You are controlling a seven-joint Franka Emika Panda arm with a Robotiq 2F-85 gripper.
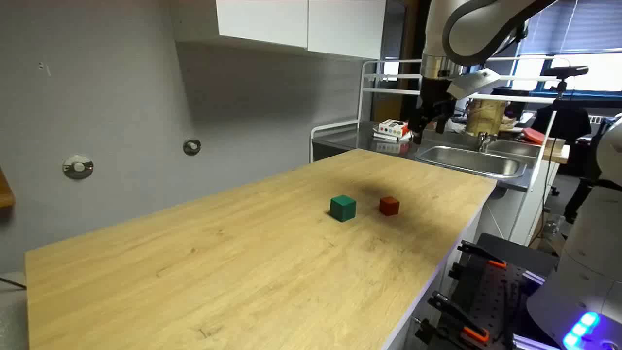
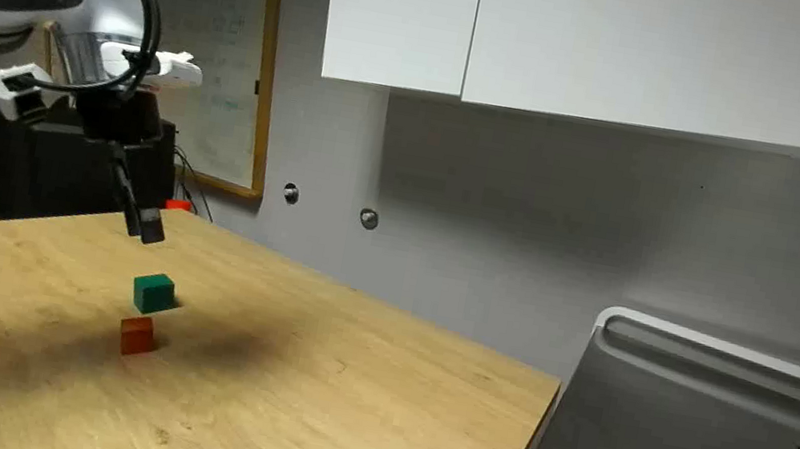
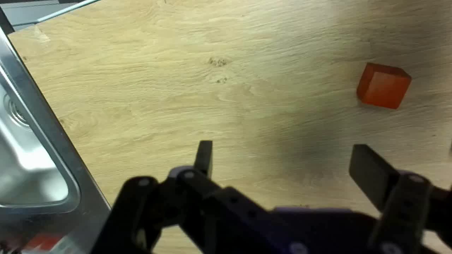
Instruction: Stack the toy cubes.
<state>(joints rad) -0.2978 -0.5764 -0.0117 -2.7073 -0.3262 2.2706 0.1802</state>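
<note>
The green cube and the red cube sit apart, side by side, on the wooden table. In an exterior view the green cube is behind the red cube. My gripper hangs well above the table, with its fingers pointing down; it also shows in an exterior view. In the wrist view the gripper is open, with only table between its wide-apart fingers. The red cube lies up and to the right there, beyond the right fingertip. The green cube is out of the wrist view.
The wooden table borders a steel counter with a sink. A small white box lies on the counter. White cabinets hang on the wall above. A white rail frame stands round the counter.
</note>
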